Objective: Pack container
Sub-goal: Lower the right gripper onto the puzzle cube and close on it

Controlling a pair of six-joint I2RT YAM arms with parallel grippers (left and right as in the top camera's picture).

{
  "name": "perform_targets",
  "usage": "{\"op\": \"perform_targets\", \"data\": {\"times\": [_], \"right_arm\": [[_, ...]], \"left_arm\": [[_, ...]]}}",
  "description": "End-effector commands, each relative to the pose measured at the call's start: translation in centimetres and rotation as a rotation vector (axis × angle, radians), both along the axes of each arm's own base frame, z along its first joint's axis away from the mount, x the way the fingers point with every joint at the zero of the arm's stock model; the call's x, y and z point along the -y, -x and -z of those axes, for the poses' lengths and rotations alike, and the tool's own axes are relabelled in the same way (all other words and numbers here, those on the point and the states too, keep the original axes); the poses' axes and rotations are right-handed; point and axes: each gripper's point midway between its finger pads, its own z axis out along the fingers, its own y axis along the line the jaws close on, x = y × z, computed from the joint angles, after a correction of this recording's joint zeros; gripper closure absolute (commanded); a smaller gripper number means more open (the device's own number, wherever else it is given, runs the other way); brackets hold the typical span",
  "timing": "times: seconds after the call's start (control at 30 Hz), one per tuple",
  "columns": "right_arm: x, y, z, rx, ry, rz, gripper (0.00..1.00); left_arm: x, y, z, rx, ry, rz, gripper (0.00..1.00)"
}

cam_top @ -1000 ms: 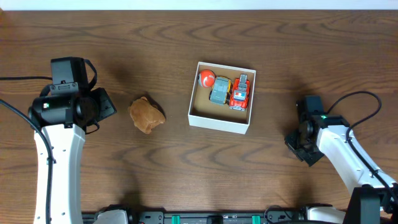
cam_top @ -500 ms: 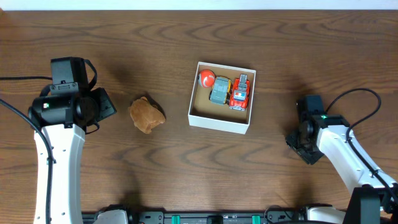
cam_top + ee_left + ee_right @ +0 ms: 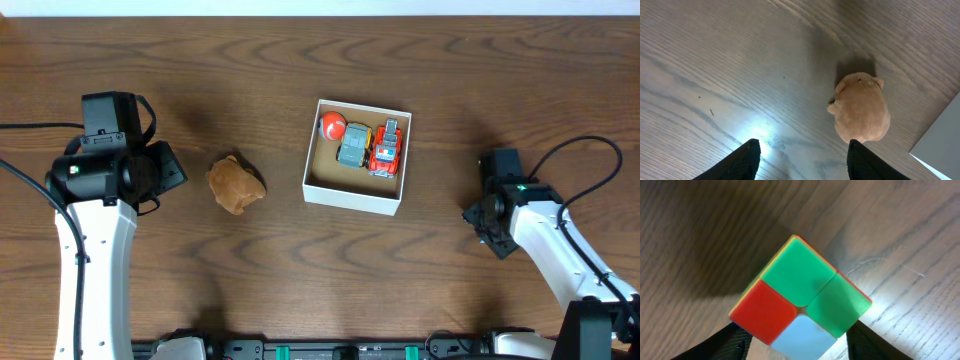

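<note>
The container (image 3: pixel 352 198) is a small white-walled square box with a tan inside, at the table's middle. It holds a red ball (image 3: pixel 332 125), a grey toy car (image 3: pixel 353 146) and a red toy truck (image 3: pixel 386 148). A tan plush toy (image 3: pixel 236 184) lies left of it, and also shows in the left wrist view (image 3: pixel 861 106). My left gripper (image 3: pixel 165 170) is open and empty, just short of the plush (image 3: pixel 802 150). My right gripper (image 3: pixel 490 215) sits right of the container. Its fingers (image 3: pixel 800 345) are opening over a coloured puzzle cube (image 3: pixel 800 287), which the overhead view hides.
A corner of the container's white wall (image 3: pixel 945 145) shows at the right edge of the left wrist view. Black cables trail from both arms. The table's wood surface (image 3: pixel 300 280) runs to the front edge.
My right gripper has shifted slightly toward the table's far side. The left arm, the plush and the container have not moved.
</note>
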Motion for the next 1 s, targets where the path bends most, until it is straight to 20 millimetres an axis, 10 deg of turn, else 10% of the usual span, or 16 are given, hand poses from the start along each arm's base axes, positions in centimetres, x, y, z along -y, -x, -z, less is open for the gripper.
{"op": "perform_targets", "data": {"times": [0.0, 0.47, 0.97], "right_arm": [[1.1, -0.3, -0.7, 0.004, 0.045, 0.002, 0.32], [3.1, 0.3, -1.0, -0.149, 0.149, -0.402, 0.08], [3.3, -3.1, -0.3, -0.033, 0.105, -0.474, 0.12]], "left_arm": [[-0.1, 0.1, 0.1, -0.003, 0.003, -0.011, 0.43], [-0.1, 0.0, 0.1, -0.003, 0.002, -0.011, 0.43], [-0.1, 0.0, 0.1, -0.003, 0.003, -0.011, 0.43]]}}
